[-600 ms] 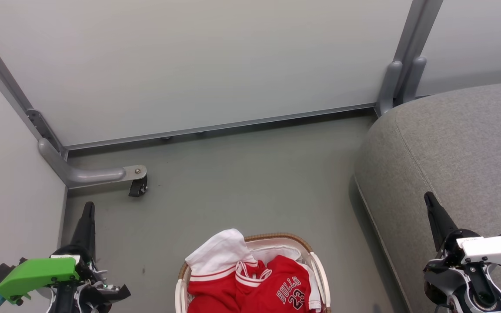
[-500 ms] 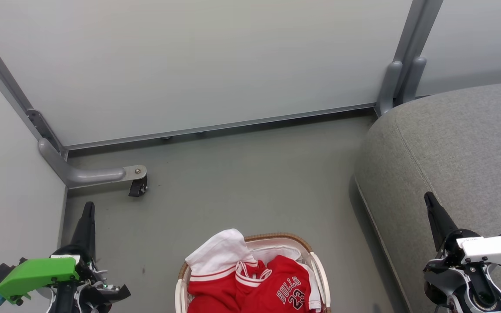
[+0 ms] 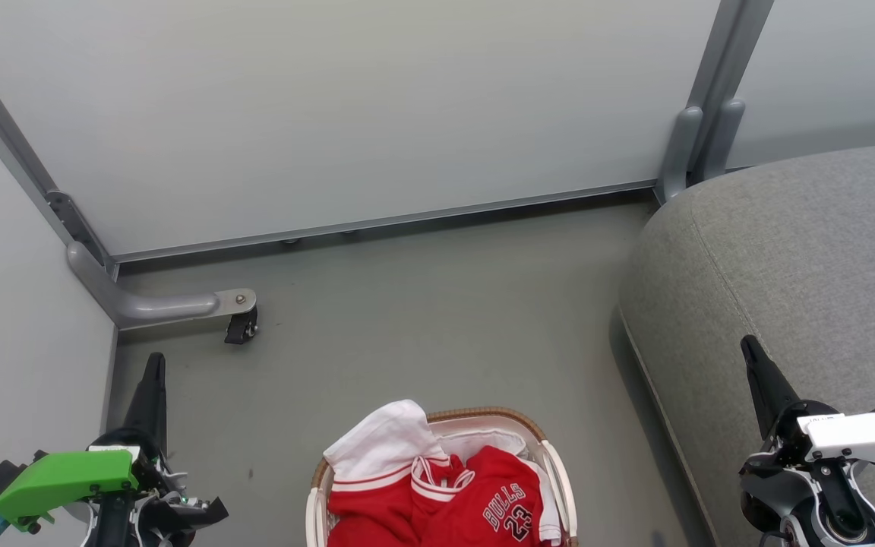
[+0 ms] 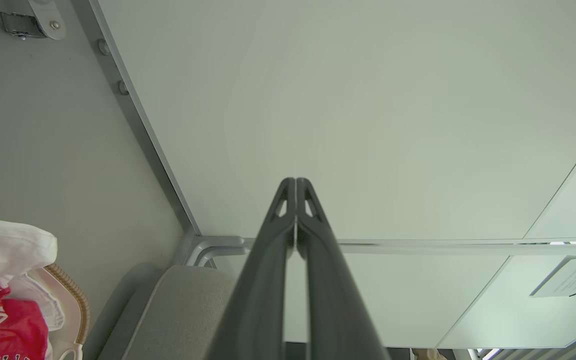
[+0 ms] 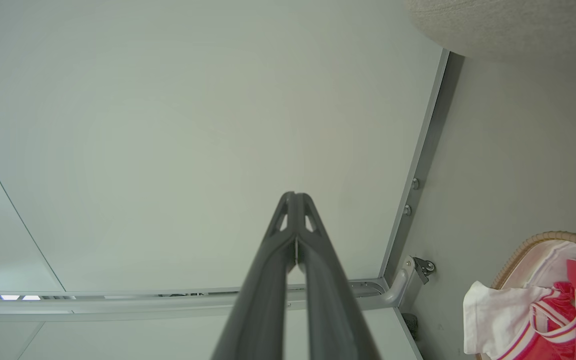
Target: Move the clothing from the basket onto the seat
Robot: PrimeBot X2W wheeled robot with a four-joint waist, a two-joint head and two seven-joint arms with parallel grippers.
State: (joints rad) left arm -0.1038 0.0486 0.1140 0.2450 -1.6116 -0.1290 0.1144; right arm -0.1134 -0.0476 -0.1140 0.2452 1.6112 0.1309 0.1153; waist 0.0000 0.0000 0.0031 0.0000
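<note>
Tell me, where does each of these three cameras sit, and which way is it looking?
Head view: on the robot's head, looking forward and down at the floor, the basket, the clothing and the seat; the left gripper and right gripper show near the bottom corners.
Left wrist view: on the left wrist, looking along its shut fingers toward a pale wall panel.
Right wrist view: on the right wrist, looking along its shut fingers at a similar panel.
Shared: all three views catch the basket with the clothing.

Lab-like test bay: white partition panels (image 3: 377,106), a castor (image 3: 241,328), a seat (image 3: 802,258).
</note>
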